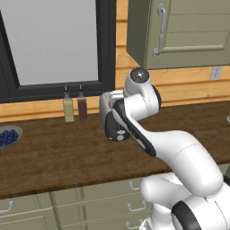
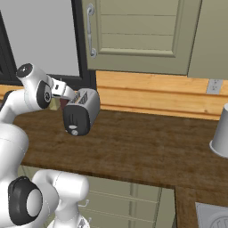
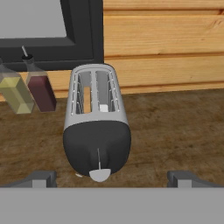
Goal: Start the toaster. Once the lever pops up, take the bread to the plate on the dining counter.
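Nothing readable here

No text, brand or numbers on the toaster (image 3: 97,131) or the two bottles (image 3: 27,89), all plain surfaces.

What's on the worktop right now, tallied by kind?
Toaster: 1
Slim bottles: 2, yellow bottle and dark red bottle
Bowl of blueberries: 1
Large pale cylinder: 1
Total: 5

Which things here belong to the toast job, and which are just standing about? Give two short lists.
Job: toaster; lever; bread in a slot; gripper, jaws apart.

Standing about: two bottles; bowl of blueberries; large pale cylinder; wall cabinet; window.
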Tool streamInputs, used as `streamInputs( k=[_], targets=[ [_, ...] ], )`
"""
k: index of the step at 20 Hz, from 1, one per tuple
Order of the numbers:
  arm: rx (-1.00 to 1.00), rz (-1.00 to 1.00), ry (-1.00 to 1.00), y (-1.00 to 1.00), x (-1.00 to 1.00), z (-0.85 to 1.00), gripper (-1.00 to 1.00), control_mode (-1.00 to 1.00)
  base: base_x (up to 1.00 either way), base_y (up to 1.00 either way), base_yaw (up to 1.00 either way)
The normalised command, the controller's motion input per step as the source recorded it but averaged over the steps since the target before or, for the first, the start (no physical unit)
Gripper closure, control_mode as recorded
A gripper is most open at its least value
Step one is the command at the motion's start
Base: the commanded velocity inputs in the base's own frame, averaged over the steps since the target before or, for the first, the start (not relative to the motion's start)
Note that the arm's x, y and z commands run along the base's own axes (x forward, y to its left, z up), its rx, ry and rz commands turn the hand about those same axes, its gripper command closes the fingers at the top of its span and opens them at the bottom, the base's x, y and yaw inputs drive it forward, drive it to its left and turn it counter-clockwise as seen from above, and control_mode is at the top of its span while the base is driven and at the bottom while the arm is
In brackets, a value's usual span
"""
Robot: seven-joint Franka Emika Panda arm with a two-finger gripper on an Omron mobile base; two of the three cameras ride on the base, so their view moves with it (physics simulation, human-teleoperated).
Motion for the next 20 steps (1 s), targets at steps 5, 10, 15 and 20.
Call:
streamInputs(
  k=[5,10,15,20],
  targets=[
    [0.00,0.00,0.00,0.00,0.00,0.00,-1.00,-1.00,0.00,0.00,0.00],
    [0.00,0.00,0.00,0.00,0.00,0.00,-1.00,-1.00,0.00,0.00,0.00],
    [0.00,0.00,0.00,0.00,0.00,0.00,-1.00,-1.00,0.00,0.00,0.00],
    [0.00,0.00,0.00,0.00,0.00,0.00,-1.00,-1.00,0.00,0.00,0.00]
  ],
)
